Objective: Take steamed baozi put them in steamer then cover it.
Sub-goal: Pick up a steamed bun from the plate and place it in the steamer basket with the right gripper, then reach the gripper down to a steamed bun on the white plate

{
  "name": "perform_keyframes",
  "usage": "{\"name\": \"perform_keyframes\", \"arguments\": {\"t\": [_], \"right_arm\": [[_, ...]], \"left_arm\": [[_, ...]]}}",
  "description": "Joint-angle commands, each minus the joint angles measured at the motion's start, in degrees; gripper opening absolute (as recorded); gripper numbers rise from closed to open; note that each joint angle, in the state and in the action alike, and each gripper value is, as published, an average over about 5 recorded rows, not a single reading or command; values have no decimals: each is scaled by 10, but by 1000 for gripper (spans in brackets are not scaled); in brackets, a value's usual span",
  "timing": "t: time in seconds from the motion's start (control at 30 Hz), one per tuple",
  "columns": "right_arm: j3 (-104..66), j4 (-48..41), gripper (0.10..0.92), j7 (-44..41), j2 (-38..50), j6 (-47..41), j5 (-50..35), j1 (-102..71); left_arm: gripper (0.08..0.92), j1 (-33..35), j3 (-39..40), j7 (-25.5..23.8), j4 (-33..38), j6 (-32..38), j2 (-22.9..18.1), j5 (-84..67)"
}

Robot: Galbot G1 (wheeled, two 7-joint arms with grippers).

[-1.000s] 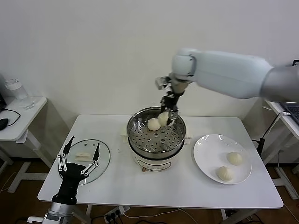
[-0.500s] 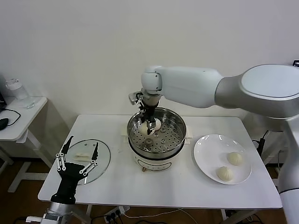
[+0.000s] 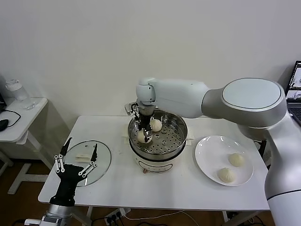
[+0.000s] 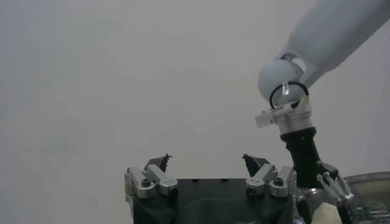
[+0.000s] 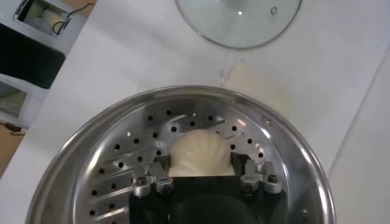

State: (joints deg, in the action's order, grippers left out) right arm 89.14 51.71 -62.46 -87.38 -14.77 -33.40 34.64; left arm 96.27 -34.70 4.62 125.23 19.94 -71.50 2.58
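- The right claw point(image 3: 145, 136) is down inside the round shiny stainless-steel steamer point(image 3: 175, 147), its fingers bracketing a small cream-white bun point(image 5: 200, 154). Whether they have let go of it cannot be told.
- That bun sits on the perforated floor at the steamer's left side; a second cream-white bun point(image 3: 155, 125) lies just beside it toward the back.
- Two more cream-white buns point(image 3: 236, 159) wait on the flat white round plate point(image 3: 207, 153), on the white worktop point(image 3: 188, 188) to the steamer's right.
- The round clear glass lid point(image 3: 101, 162) with its white flat handle lies on the worktop to the steamer's left.
- The left claw point(image 3: 76, 159) hangs spread wide and empty near the lid.
- Risks as I judge them: if the fingers cling to the soft dough as the arm lifts, the bun could be dragged up or rolled into its neighbour; a tilted exit could knock the steamer rim and shift the basket on its white electric pot base point(image 3: 155, 165).
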Motion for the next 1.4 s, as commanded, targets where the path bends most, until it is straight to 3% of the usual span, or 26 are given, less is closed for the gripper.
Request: {"name": "perform_keyframes", "arguments": {"t": [0.03, 0.23, 0.5, 0.8, 1.1, 1.4], "right_arm": [[-4, -1, 807, 5, -3, 0, 8, -13], [-34, 76, 822, 0, 64, -1, 19, 27], [-74, 179, 823, -65, 273, 31, 59, 121], [-57, 186, 823, -129, 477, 89, 119, 136], [-57, 187, 823, -107, 557, 118, 187, 11], [-121, 191, 823, -52, 560, 118, 216, -132]], "left_arm": [[823, 0, 0, 0, 0, -1, 0, 0], [823, 0, 2, 1, 1, -2, 1, 0], [823, -3, 8, 1, 2, -4, 5, 0], [823, -4, 10, 1, 4, -6, 6, 3], [823, 3, 5, 0, 6, -3, 2, 6], [823, 3, 2, 1, -7, -1, -7, 16]]}}
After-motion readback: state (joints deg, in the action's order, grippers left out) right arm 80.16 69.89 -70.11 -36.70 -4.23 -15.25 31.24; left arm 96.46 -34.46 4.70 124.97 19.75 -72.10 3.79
